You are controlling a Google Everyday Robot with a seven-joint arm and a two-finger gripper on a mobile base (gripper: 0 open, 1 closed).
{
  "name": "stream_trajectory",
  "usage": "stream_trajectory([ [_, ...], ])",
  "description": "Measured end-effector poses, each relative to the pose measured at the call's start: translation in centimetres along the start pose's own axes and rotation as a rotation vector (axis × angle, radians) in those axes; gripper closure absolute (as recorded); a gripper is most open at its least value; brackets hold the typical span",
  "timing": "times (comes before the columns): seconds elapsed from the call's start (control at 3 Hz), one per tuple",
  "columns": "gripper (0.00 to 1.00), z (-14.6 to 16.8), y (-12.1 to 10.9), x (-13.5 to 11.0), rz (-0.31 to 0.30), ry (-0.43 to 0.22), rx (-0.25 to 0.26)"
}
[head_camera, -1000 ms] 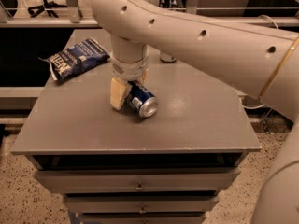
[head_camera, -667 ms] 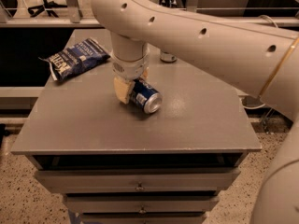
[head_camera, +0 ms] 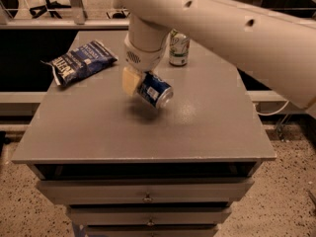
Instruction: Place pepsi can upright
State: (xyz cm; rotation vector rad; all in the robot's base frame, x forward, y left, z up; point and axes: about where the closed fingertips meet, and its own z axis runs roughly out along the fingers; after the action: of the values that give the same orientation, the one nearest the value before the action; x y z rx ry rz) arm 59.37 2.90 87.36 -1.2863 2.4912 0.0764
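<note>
Grip confirmed: gripper (head_camera: 140,85) clenched around the pepsi can (head_camera: 155,89), just off table centre toward eleven o'clock. One cream finger (head_camera: 130,81) pressed against the can's side at nine o'clock; opposite finger hidden behind the can.

Can held tilted, nowhere near vertical, long axis running from ten o'clock to four o'clock. Silver end (head_camera: 166,98) turned toward four o'clock and toward the camera. Apparently clear of the table (head_camera: 212,127), judging by the shadow (head_camera: 143,110) directly below at six o'clock; light contact with the surface not excluded.

Arm (head_camera: 232,28) rising from the gripper toward twelve o'clock, then sweeping across to three o'clock and out of view.

Green-and-white can (head_camera: 179,47) standing upright at one o'clock from the gripper, near the back edge, apart from the held can. Chip bag (head_camera: 81,61) lying flat at ten o'clock, toward the back left corner, well apart. Drawers (head_camera: 148,194) below the front edge at six o'clock, shut.

Progress, as judged: pickup done, uprighting not yet done. Left to do: rotate the wrist until the can's axis is vertical, lower it onto the bare surface between five and six o'clock, open the fingers, withdraw upward. Roughly midway. Ample room for the set-down; neighbours at one and ten o'clock no obstacle if placed on that side.
</note>
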Motion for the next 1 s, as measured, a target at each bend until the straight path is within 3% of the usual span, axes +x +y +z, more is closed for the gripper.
stream_trajectory([
  [0.33,1.0,-4.5,-1.9,-2.8,-0.019,-0.3,-0.073],
  [0.67,1.0,-7.7,-3.5,-4.9,-0.033,-0.641,-0.206],
  [1.0,1.0,-8.9,-3.7,-4.0,-0.047,-0.864,-0.331],
])
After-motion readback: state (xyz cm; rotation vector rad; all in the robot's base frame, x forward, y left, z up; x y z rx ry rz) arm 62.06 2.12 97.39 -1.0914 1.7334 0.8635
